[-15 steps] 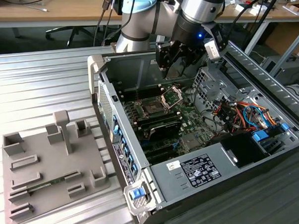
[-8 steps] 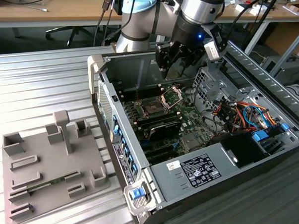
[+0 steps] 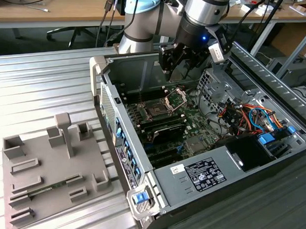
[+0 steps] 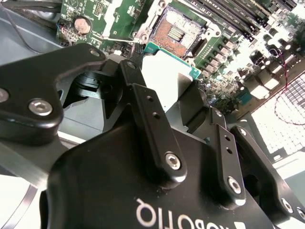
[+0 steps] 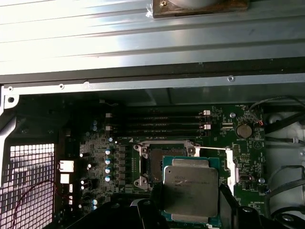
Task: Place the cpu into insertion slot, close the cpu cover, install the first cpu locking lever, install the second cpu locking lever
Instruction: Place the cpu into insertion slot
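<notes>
Above the insertion slot [image 3: 155,112], inside an open PC case [image 3: 117,121], the gripper [image 3: 172,60] hangs w/ its 2 fingers [image 4: 143,102] pinching the cpu [image 5: 190,191] by opposite edges. Silver top of the cpu faces up in both wrist views, well clear of the slot. At the slot's edge the cpu cover [image 3: 175,97] stands hinged up, contacts exposed.

My arm [image 3: 137,39] comes down from above with the silver wrist [image 3: 205,8] pitched steeply downward, and my gripper [image 3: 173,64] hangs below it. In the second wrist view my black fingers [image 4: 138,95] are closed in from opposite sides on the cpu [image 4: 167,78] — one finger against each edge, chip flat between them.
</notes>
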Available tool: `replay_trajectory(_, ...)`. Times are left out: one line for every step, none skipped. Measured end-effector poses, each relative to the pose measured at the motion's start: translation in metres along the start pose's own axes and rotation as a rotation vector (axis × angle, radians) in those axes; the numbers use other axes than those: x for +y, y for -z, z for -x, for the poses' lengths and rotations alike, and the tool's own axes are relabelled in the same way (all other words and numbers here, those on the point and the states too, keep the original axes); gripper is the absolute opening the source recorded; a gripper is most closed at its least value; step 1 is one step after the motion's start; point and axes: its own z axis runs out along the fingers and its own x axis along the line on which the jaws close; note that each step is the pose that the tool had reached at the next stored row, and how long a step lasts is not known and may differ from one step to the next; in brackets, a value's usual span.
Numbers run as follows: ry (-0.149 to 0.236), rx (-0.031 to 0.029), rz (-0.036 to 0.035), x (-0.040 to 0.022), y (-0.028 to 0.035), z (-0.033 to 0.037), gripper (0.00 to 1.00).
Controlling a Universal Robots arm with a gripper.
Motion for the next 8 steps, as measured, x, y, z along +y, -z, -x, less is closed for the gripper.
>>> replay_trajectory(0.000, 0.0001, 0.0000, -0.0024, 0.0000, -0.0001, 0.55)
replay_trajectory(0.000, 0.0001, -0.0001, -0.0035, 0.0000, -0.0001, 0.55)
replay_trajectory(0.000, 0.0001, 0.0000, -0.0047, -0.0001, -0.0001, 0.55)
replay_trajectory(0.000, 0.0000, 0.0000, -0.0063, -0.0002, -0.0001, 0.55)
replay_trajectory(0.000, 0.0000, 0.0000, -0.0078, -0.0003, -0.0002, 0.55)
replay_trajectory(0.000, 0.0000, 0.0000, -0.0084, -0.0005, -0.0004, 0.55)
replay_trajectory(0.000, 0.0000, 0.0001, -0.0086, -0.0007, -0.0005, 0.55)
replay_trajectory(0.000, 0.0001, -0.0003, -0.0087, -0.0008, -0.0010, 0.55)
